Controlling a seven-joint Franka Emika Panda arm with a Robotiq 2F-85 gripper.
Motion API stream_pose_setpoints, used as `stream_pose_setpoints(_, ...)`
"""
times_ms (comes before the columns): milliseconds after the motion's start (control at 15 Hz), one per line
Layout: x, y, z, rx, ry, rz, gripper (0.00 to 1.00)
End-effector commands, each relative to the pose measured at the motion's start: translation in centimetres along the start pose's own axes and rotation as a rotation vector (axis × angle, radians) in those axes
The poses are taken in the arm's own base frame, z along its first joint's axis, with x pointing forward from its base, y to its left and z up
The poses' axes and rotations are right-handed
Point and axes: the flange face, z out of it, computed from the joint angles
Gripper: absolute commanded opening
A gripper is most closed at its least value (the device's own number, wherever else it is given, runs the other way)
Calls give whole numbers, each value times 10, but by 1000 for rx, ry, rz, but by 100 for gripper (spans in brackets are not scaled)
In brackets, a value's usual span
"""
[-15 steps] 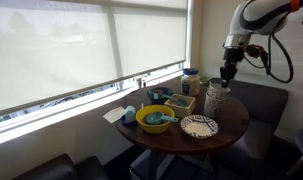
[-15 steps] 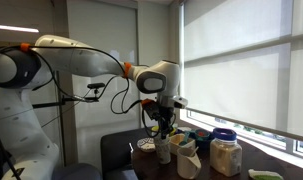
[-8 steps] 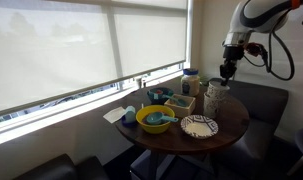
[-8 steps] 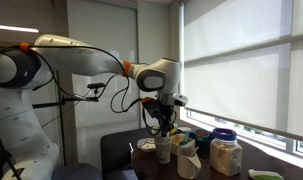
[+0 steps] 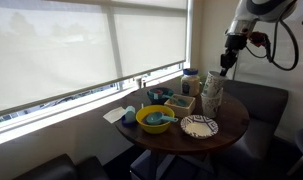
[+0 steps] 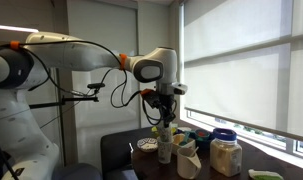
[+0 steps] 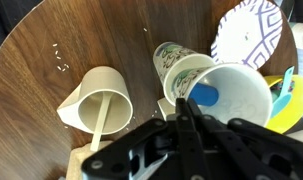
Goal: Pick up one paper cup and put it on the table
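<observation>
White arm (image 6: 81, 50), orange joint rings, black cables (image 6: 116, 95), black hand (image 6: 164, 118)

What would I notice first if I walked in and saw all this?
The big white robot arm reaching over the small round table grabs your eye first. In the wrist view, its jaws pinch the rim of a white paper cup well above the dark wooden tabletop. On the table beside it sit a bright yellow bowl and a blue-patterned plate.

I'm seeing bare table (image 7: 41, 50) lying open in the wrist view; a cream jug (image 7: 96, 105), patterned cup (image 7: 176, 63) and plate (image 7: 253, 35) are crowding around the paper cup (image 7: 236, 95).
</observation>
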Motion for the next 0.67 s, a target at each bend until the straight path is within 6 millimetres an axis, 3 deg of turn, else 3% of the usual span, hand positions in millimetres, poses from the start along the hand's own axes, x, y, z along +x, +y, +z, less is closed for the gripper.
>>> stream_pose_setpoints(0,-5,-2,-40,10,63,-23,1)
stream_pose_setpoints(333,-20,11,-97,-17,188,16,1)
stream_pose_setpoints(533,-36,34,-111,-34,243,69,1)
stream_pose_setpoints(600,-24,27,-105,-24,208,50,1)
